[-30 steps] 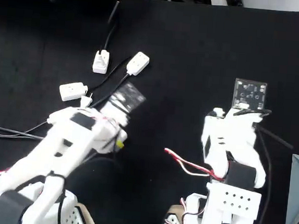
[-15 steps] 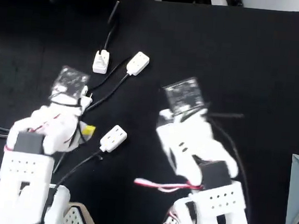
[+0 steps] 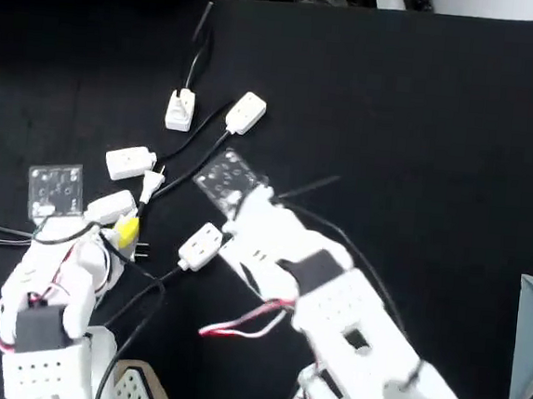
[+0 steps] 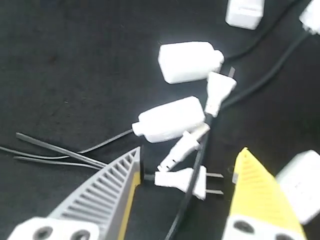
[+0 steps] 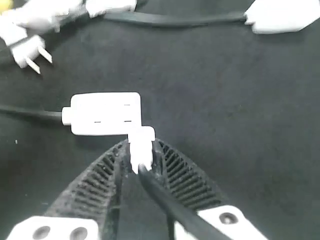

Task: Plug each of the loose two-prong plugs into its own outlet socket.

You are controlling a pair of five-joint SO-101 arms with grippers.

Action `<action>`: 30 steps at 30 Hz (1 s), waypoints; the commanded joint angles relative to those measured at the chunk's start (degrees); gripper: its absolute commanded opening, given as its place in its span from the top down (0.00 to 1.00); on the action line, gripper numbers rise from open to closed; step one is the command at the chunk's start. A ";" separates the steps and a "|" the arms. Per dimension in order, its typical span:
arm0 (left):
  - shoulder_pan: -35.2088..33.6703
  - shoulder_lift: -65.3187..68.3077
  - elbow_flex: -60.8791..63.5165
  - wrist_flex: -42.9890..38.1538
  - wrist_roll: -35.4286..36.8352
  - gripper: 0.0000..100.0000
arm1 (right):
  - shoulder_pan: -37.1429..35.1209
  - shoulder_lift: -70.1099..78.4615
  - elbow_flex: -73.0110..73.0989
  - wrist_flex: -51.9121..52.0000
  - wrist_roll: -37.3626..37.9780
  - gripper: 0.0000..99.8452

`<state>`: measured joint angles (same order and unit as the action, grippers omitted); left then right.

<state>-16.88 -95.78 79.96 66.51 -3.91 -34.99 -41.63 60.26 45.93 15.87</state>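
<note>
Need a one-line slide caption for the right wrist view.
Right tool grips a white two-prong plug against a white rectangular outlet socket.

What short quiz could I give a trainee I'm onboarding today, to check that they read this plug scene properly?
1. True or false: the left gripper is shut on a plug.
2. What does the right gripper hold? A) a white plug on a black cord B) a screwdriver C) nothing
3. Fill in: a loose two-prong plug lies between the left gripper's grey finger and its ____ finger.
Key: 1 false; 2 A; 3 yellow.
</note>
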 commanded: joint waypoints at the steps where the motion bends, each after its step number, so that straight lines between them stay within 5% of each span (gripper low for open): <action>1: -3.91 -8.35 4.18 0.00 0.70 0.70 | -3.34 10.51 -7.08 -3.87 0.70 0.99; 30: -4.35 -8.26 4.79 -0.09 0.62 0.70 | -3.08 26.77 -11.12 -9.41 0.62 0.99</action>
<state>-20.75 -103.60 84.97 66.51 -3.56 -38.95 -17.36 52.18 36.26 16.04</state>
